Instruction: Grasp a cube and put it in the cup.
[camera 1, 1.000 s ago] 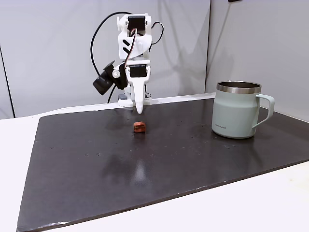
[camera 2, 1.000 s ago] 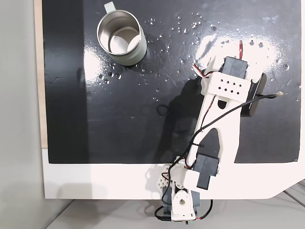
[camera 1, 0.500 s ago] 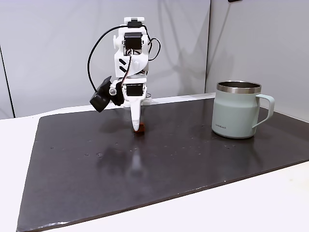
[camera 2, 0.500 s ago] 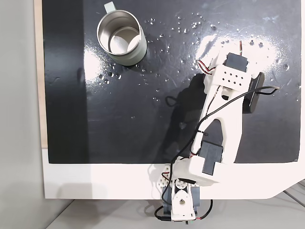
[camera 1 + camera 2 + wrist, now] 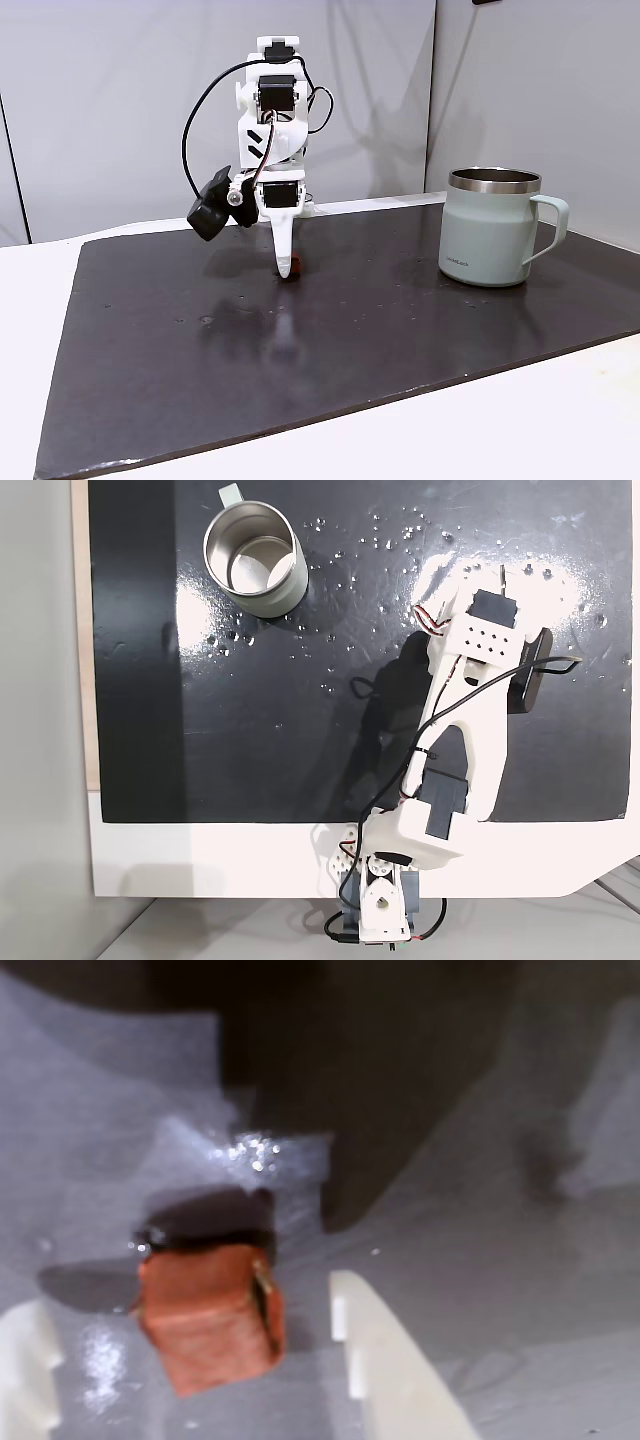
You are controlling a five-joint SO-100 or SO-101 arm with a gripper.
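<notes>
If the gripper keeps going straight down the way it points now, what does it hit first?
Most likely the dark tabletop mat: the gripper is open with the small reddish-brown cube between its fingers, apparently touching neither. Depth is unclear.

Reddish-brown cube (image 5: 210, 1312), sage-green cup (image 5: 487, 240), glossy black mat (image 5: 400, 320).

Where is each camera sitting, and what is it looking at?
Wrist view: rides on the arm, looking down at the cube lying between two white fingers.
A fixed view: sits low at the mat's edge, facing the arm, gripper and cup.
Another fixed view: looks straight down on arm and cup.
Both fixed views share cup and arm.
</notes>
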